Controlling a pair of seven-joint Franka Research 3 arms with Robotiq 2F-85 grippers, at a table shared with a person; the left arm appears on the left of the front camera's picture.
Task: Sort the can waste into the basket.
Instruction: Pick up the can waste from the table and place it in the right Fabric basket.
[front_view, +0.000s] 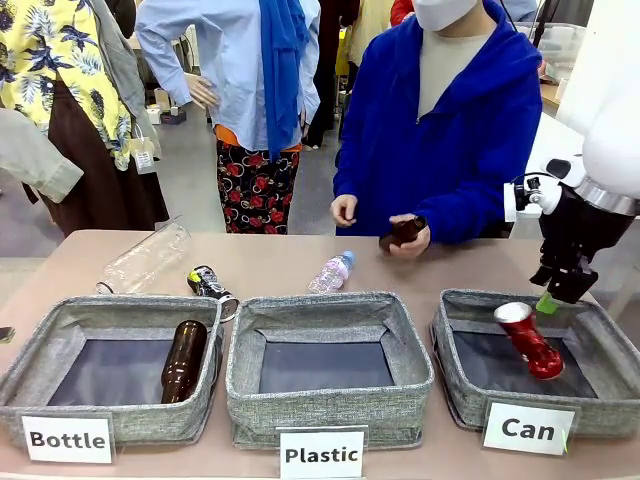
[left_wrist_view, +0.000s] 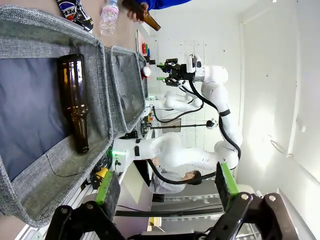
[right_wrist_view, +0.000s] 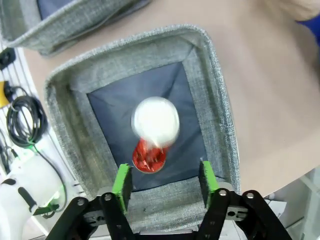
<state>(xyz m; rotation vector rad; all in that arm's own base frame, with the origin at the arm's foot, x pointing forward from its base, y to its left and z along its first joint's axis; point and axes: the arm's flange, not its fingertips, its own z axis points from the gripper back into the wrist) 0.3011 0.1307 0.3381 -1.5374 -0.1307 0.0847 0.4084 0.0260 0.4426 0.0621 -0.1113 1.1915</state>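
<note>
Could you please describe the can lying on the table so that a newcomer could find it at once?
Find the leftmost grey basket, marked "Bottle". Just behind its far right corner lies the crushed black can. The large plastic bottle on its left and the small plastic bottle on its right are clear; it alone is dark, dented metal with a silver end.

bright even light, soft shadows

- A smooth pinkish-beige tabletop (front_view: 470, 262) spans the front view from 9 to 3 o'clock.
- A plain grey floor (front_view: 190, 180) lies beyond it, toward 11 o'clock.
- In the left wrist view, a brightly lit white panelled wall (left_wrist_view: 172, 30) stands at 12 o'clock.
</note>
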